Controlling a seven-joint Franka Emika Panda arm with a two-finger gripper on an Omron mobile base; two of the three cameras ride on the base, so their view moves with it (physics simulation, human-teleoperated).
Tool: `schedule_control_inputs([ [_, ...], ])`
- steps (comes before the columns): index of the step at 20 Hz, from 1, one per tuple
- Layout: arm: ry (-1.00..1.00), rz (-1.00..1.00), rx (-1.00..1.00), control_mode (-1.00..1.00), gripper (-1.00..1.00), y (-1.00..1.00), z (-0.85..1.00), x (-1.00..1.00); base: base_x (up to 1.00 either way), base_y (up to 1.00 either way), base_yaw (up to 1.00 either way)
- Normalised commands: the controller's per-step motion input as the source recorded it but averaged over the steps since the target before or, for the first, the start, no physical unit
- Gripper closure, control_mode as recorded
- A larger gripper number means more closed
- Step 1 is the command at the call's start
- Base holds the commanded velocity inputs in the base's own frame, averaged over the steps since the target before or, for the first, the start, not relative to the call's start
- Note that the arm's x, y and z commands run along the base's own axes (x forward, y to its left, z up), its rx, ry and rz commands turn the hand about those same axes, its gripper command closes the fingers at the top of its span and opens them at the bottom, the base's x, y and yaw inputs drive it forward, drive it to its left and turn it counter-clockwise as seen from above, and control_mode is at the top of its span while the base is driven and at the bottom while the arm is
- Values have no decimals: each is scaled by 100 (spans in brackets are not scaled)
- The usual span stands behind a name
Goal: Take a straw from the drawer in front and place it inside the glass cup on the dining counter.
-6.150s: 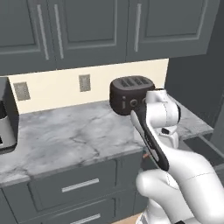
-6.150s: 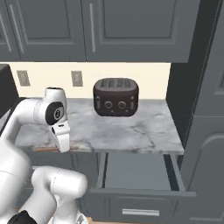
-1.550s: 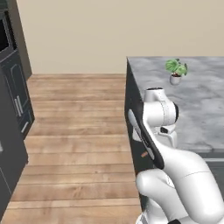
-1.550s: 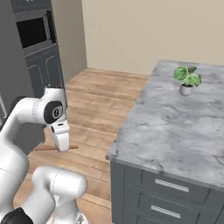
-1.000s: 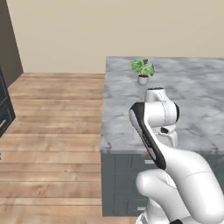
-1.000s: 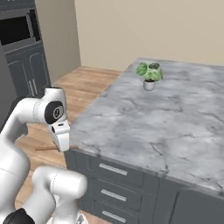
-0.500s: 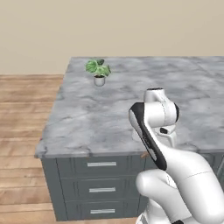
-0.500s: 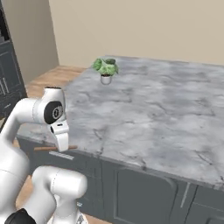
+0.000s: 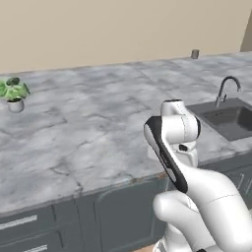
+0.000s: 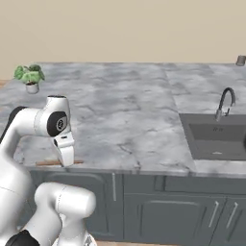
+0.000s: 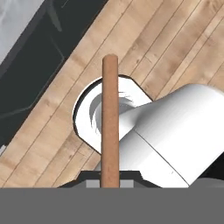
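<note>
Straw clamped between the jaws, a brownish-orange stick running straight up from the gripper in the hand view, with wood plank floor and a dark cabinet face behind it. Fingertips themselves barely show at the bottom edge, closed tight against the straw's lower end. In the right base view the same straw lies level, sticking out on both sides of the gripper, which hangs down from the arm just in front of the dining counter edge, at about slab height. In the left base view only a small orange tip of the straw peeks out beside the arm at the counter's front edge; gripper hidden behind the arm there. Glass cup sits far from the jaws, at the far back of the marble slab, beyond the sink; it also appears at the frame edge in the right base view. Sink with its curved faucet is set into the counter well off to the side of the jaws. Small potted plant stands on the counter beyond the gripper, well apart from it. Grey cabinet doors run below the slab, under and beside the jaws.
</note>
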Motion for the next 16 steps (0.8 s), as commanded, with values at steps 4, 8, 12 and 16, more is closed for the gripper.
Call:
schedule_control_inputs([
  [4, 0, 0, 0, 100, 100, 0, 0, 0, 36, -100, -51],
  [8, 0, 0, 0, 100, 100, 0, 0, 0, 42, -100, -37],
  [12, 0, 0, 0, 100, 100, 0, 0, 0, 49, -100, -20],
  [16, 0, 0, 0, 100, 100, 0, 0, 0, 64, -100, -10],
])
